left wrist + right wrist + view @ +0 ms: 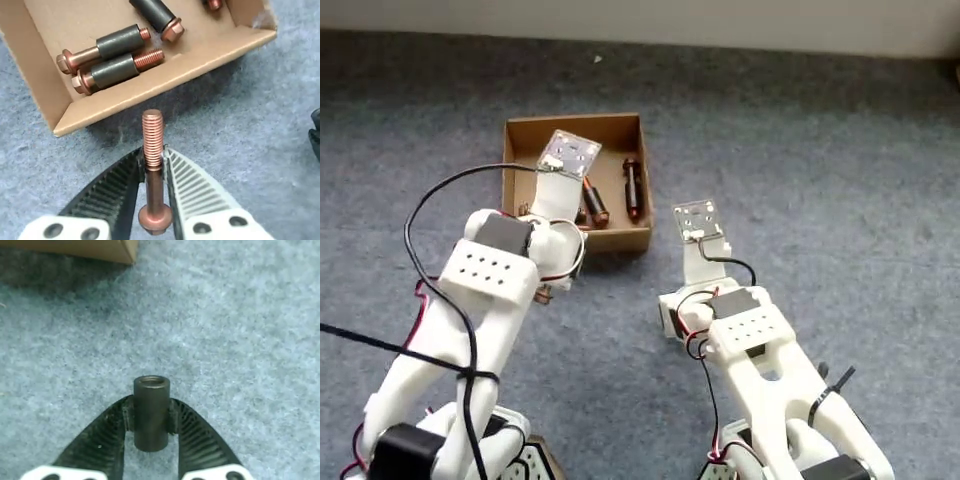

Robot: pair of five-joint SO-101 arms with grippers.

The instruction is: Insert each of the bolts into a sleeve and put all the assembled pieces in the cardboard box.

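Note:
My left gripper (152, 152) is shut on a copper bolt (152, 145). Its threaded end points toward the front wall of the cardboard box (165, 80), and the head sits back between the fingers. Inside the box lie four assembled pieces, copper bolts in dark sleeves (107, 47) (117, 70) (157, 15). My right gripper (151, 405) is shut on a black sleeve (151, 412), held upright over the carpet with its open bore showing. In the high view the box (570, 120) sits at centre left, the left arm (495, 265) at its near side and the right arm (740, 330) to its right.
Grey carpet covers the whole surface. A corner of the box (75, 249) lies beyond the right gripper. Black and red cables (430, 210) loop around the left arm. Open carpet stretches to the right of the box and between the two arms.

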